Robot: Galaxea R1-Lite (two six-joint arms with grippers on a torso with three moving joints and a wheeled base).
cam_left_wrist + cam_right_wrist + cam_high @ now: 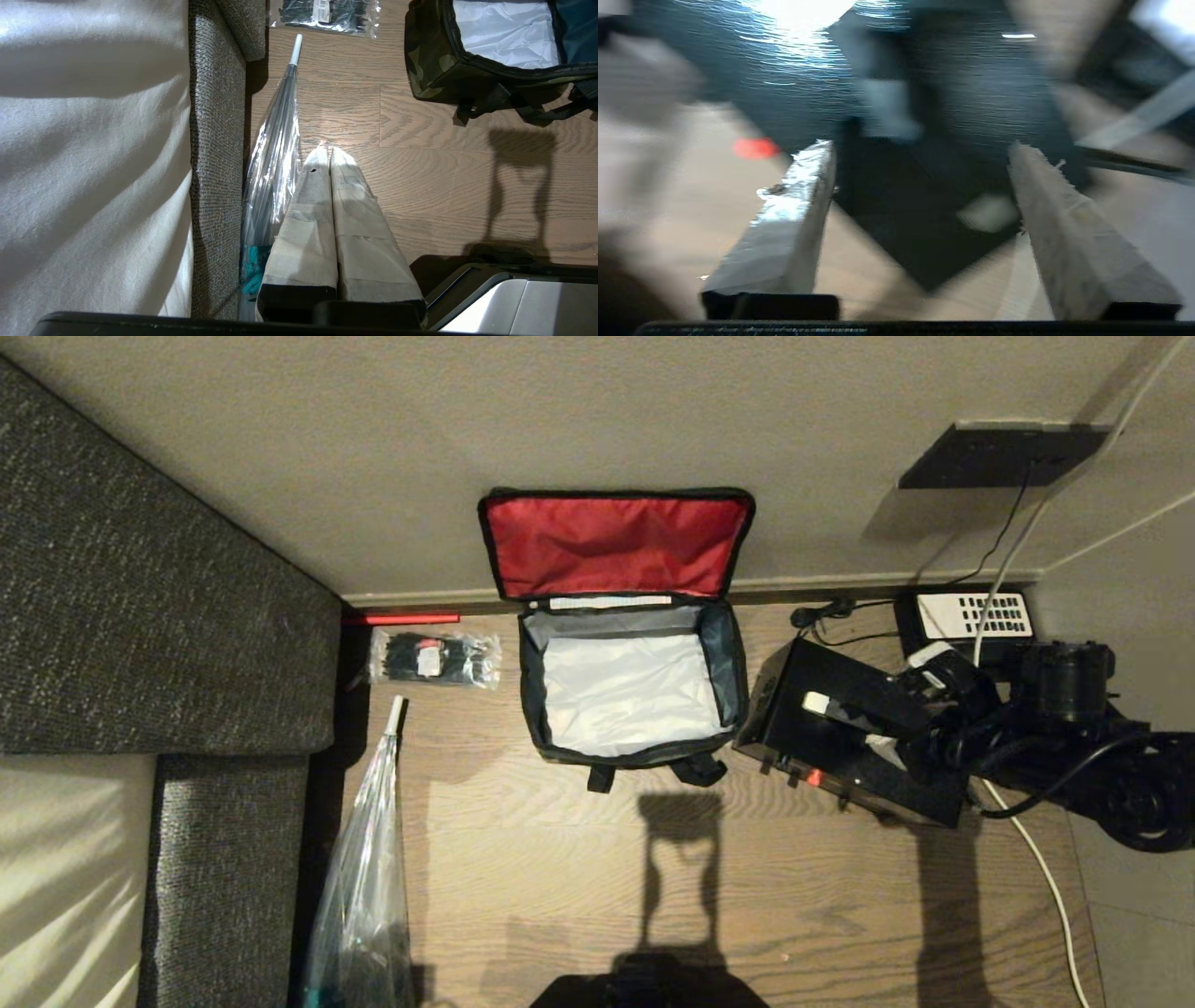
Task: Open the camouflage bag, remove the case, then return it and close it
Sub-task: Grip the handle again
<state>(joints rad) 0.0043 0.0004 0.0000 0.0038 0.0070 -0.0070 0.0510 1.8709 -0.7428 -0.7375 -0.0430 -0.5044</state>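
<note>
- We found the camouflage bag standing open on the wooden floor against the wall's skirting, its red-lined lid flap thrown back up the wall and its light grey lining bare; nothing lay inside it.
- The case lay flat on the floor just beside the bag, on our right-hand side and skewed to it, with its small red latch on the edge facing us and the telephone just behind it by the skirting.
- Our right tool hung over the case with its two taped fingers spread wide and nothing between them; it had hold of nothing.
- Our left tool pointed at bare floor near the sofa and a clear plastic bag, its fingers pressed together and empty.
- We judged the case stiff, smooth-faced and likely weighty, too broad to pinch across; the handle with its cream ends looked the surest hold.
- We judged the bag soft and apt to sag, so the case, nearly as wide as the opening, would need squaring to it before going back in.
</note>
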